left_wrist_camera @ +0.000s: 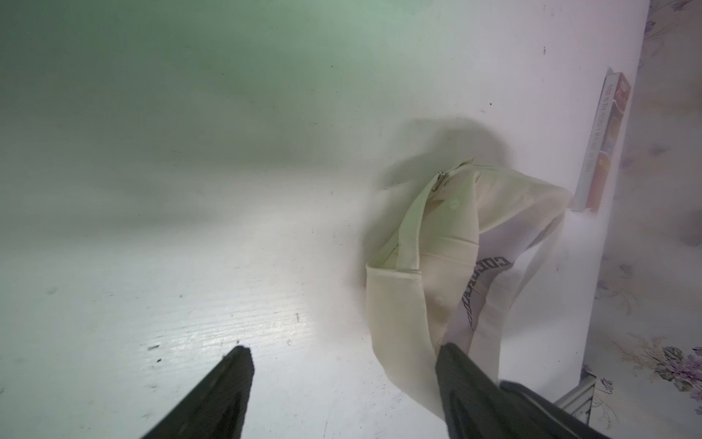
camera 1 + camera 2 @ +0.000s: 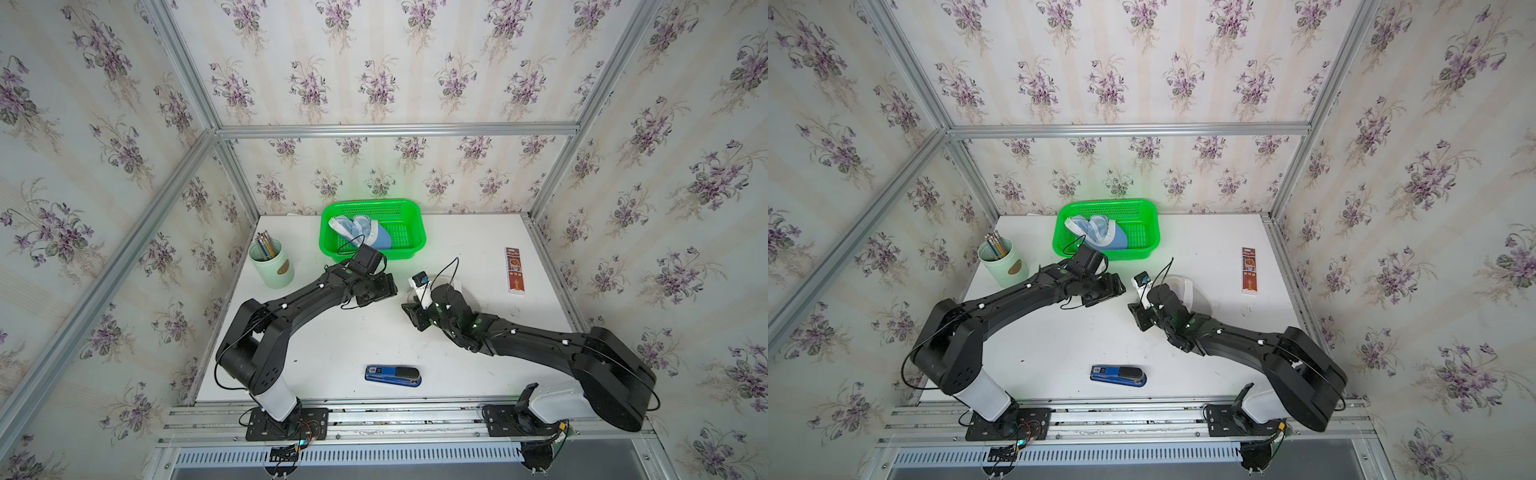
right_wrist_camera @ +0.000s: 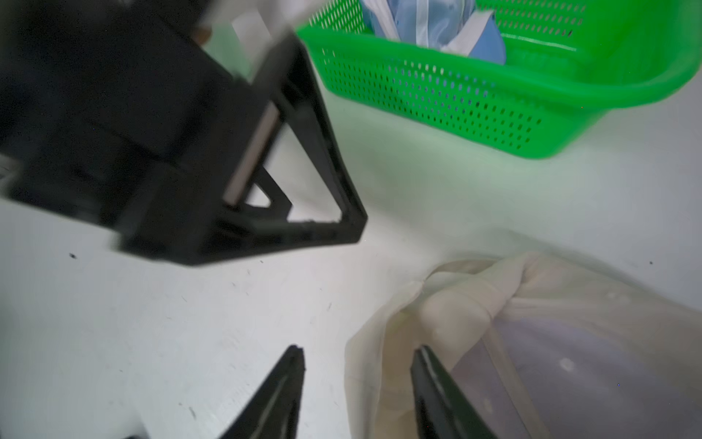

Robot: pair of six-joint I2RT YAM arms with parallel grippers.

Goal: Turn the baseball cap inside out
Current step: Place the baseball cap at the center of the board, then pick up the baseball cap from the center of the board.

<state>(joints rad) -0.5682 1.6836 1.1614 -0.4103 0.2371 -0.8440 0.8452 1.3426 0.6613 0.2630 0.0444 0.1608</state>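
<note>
While my left end effector (image 1: pixel 343 347) and right end effector (image 3: pixel 359 347) gape open by the cap (image 1: pixel 456 266), it could slump flat.

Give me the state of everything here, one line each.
Left pincer, open.
Right pincer, open.
Cream baseball cap, crumpled on table, ungripped.
Green basket, upright, holding blue cap.
Pencil cup, upright, holding pencils.
Stapler, closed, flat.
Narrow box, lying flat.

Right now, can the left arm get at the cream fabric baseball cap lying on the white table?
Probably yes: the left tool stands open right beside the cream fabric baseball cap, one fingertip at its edge, nothing between. The right tool, also open, crowds the same cap, so room looks tight.
</note>
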